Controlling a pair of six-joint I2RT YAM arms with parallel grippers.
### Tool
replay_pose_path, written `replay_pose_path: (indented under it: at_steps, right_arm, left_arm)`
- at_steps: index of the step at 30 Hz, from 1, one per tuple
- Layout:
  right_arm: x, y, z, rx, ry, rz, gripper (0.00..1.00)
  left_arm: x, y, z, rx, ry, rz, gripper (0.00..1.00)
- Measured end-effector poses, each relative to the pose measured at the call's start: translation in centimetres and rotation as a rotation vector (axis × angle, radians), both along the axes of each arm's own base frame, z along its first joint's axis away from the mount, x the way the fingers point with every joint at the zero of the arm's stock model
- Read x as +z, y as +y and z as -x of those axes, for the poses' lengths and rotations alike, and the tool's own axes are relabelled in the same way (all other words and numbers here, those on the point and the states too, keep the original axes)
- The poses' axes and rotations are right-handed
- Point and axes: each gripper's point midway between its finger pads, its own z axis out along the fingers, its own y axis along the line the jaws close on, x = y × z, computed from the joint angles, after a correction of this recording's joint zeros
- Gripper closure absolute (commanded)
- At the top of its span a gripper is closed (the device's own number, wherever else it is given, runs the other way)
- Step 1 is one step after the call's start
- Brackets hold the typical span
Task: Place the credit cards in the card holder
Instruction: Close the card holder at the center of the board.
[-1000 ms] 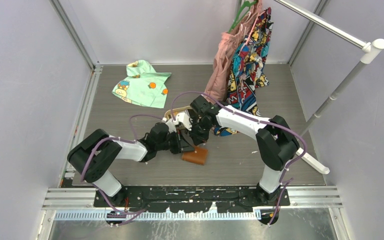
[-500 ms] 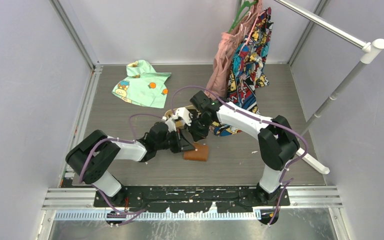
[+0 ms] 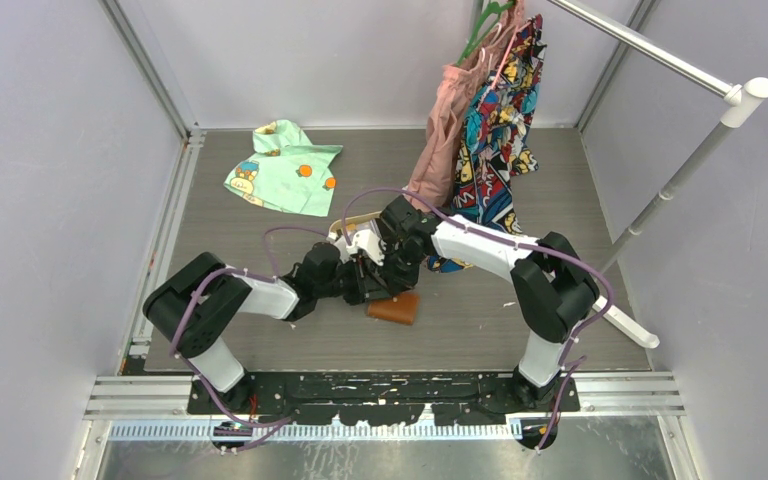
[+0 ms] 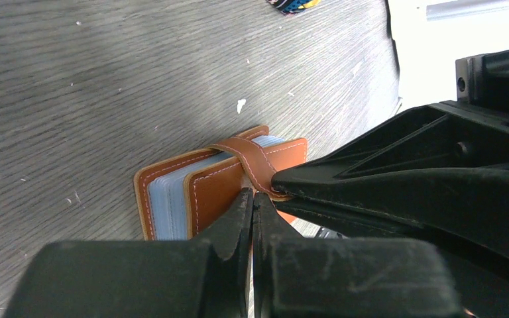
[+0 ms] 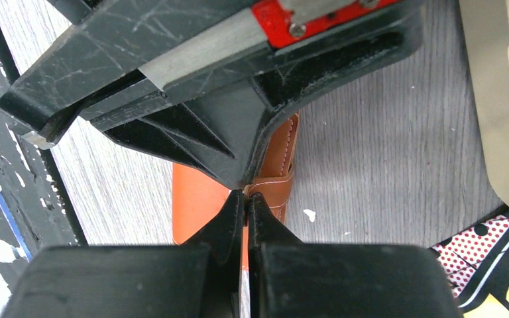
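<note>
Your small brown leather card holder lies folded on the grey table, just nearer than the tan rimmed tray. The left gripper and right gripper both have fingers pressed together. Their tips meet at its snap strap, probably to work it open. You can't tell whether either one actually pinches it.

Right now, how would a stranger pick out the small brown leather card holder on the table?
On the grey wood-grain table, look where the left gripper and right gripper meet. The small brown leather card holder lies at their tips. Unlike the pale beige tray nearby, it is folded, white-stitched, and wrapped by a leather strap.
</note>
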Motion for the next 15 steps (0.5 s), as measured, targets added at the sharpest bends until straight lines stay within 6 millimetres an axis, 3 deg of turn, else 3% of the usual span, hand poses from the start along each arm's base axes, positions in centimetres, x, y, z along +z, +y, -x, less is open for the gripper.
replay_pose_path:
  at_steps: [15]
  right_arm:
    - [-0.41,-0.18,0.45,0.019,0.006,0.004,0.95]
  left_arm:
    - [0.01,0.44,0.2,0.012,-0.01,-0.002,1.0]
